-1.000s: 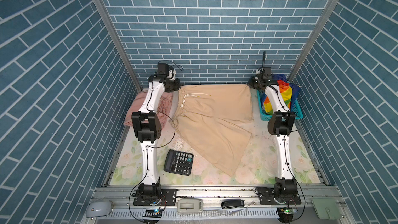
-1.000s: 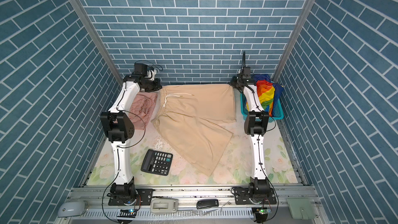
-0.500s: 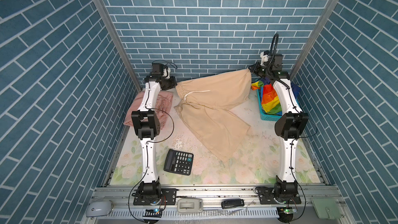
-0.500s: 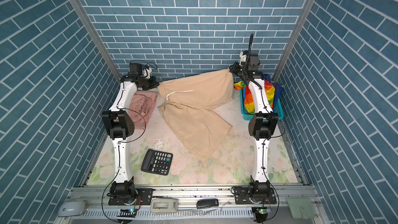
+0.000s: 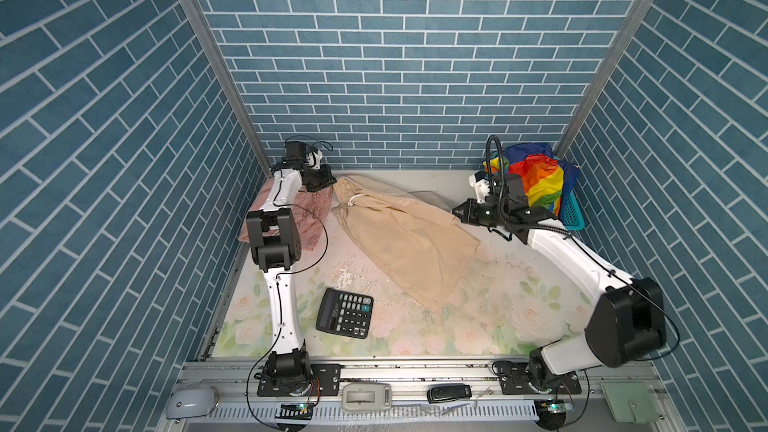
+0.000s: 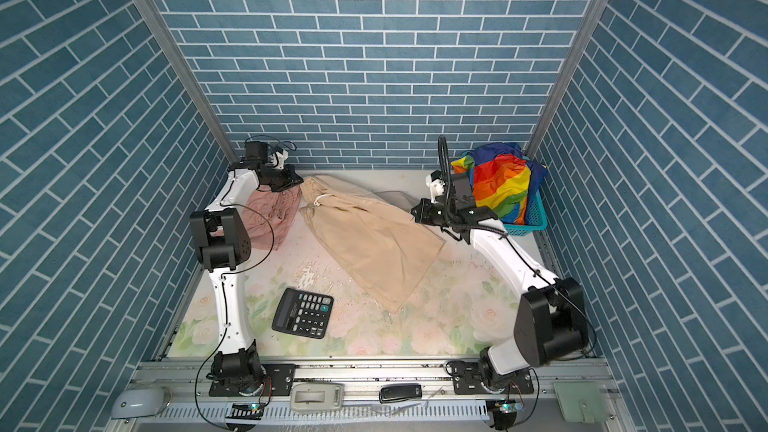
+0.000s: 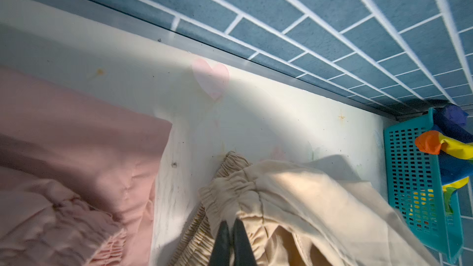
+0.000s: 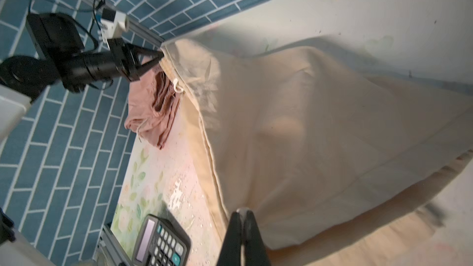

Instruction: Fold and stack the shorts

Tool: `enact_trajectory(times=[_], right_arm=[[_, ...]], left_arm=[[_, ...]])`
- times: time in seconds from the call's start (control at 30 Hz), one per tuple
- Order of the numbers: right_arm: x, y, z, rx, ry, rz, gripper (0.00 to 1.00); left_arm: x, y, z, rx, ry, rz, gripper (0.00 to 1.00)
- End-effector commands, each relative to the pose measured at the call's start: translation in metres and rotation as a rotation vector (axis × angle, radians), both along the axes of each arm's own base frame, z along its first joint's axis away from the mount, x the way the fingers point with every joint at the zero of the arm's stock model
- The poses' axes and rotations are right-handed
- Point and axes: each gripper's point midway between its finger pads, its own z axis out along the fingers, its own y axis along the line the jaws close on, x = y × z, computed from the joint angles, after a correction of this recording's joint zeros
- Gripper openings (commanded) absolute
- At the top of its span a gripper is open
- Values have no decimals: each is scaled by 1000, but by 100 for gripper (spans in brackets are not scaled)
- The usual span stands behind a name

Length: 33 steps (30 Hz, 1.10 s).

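The beige shorts [image 5: 407, 238] [image 6: 374, 243] lie stretched slantwise across the middle of the table. My left gripper [image 5: 332, 181] [image 7: 230, 222] is shut on their gathered waistband [image 7: 225, 190] at the back left. My right gripper [image 5: 455, 210] [image 8: 242, 212] is shut on their opposite edge, well above the table at the right. The beige shorts [image 8: 307, 124] hang taut between both grippers. The salmon-pink shorts [image 5: 311, 214] [image 7: 76, 149] lie under my left arm. The rainbow-striped shorts [image 5: 536, 176] [image 6: 498, 180] are heaped in the teal basket [image 5: 573, 218].
A black calculator [image 5: 344, 312] [image 8: 158, 241] lies on the floral mat in front of the beige shorts. The brick back wall stands close behind my left gripper. A mouse [image 5: 189, 403], a key fob [image 5: 449, 393] and a green wallet [image 5: 629, 413] sit along the front rail.
My right gripper rose from the back right corner, forward and toward the middle, carrying its edge of the beige shorts. The left gripper stayed at the back left.
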Motion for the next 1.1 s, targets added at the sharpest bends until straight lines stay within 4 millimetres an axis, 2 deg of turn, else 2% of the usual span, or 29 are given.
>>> enact_trajectory(times=[0.0,0.1,0.2,0.27,0.33,0.4,0.5,0.6,0.73,0.8,0.97,1.07], right_arm=[[-33,1,-26,-11,29,-22,0],[-69,12,-63,-16,100,7,0],[-99,30,-99,-65,155,69,0],[-115,40,-126,-88,201,95,0],[-125,49,-145,-93,233,112,0],[-135,55,-163,-112,264,128,0],[-146,64,-185,-135,306,158,0],[-154,63,-204,-164,351,157,0],[-159,44,-223,-255,410,117,0],[-157,25,-226,-309,419,75,0],[-145,-46,-223,-440,452,-63,0],[-129,-83,-209,-495,454,-124,0]], left_arm=[[-2,3,51,-7,-122,-10,10],[-11,11,62,-6,-151,13,11],[-23,24,65,-18,-158,62,16],[-31,36,60,-37,-142,105,36],[-40,47,49,-53,-105,139,39],[-49,56,39,-72,-72,179,54],[-62,75,30,-71,-43,263,70],[-69,81,35,-87,-51,302,99],[-75,76,40,-130,-38,313,100],[-80,70,40,-161,-27,317,99],[-96,50,44,-196,-7,299,99],[-110,32,43,-210,19,286,100]])
